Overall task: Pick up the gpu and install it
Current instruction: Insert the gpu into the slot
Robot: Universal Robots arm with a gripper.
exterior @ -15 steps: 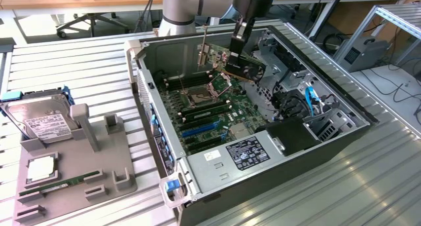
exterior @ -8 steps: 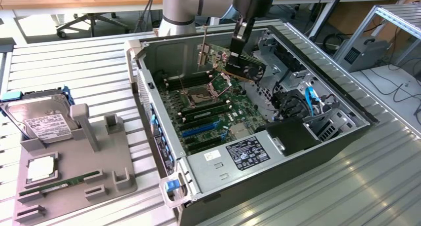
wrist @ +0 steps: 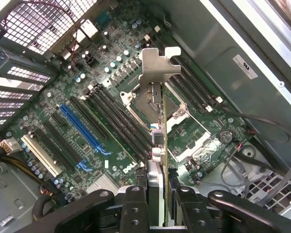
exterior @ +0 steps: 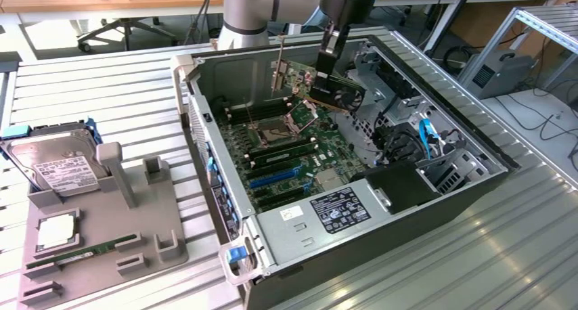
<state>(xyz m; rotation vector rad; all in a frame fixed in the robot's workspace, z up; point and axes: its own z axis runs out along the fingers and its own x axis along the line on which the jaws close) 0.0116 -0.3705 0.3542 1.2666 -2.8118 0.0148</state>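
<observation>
Gripping the gpu (exterior: 336, 92) edge-on, our end effector (wrist: 160, 206) holds it above the motherboard (wrist: 87, 126) inside the open computer case (exterior: 361, 256). We judge pickup done, the card not yet seated.

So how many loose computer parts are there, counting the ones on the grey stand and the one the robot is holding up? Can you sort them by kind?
hard drive: 1
green RAM stick: 1
silver square chip: 1
gpu, held in the gripper over the open case: 1
Total: 4
</observation>
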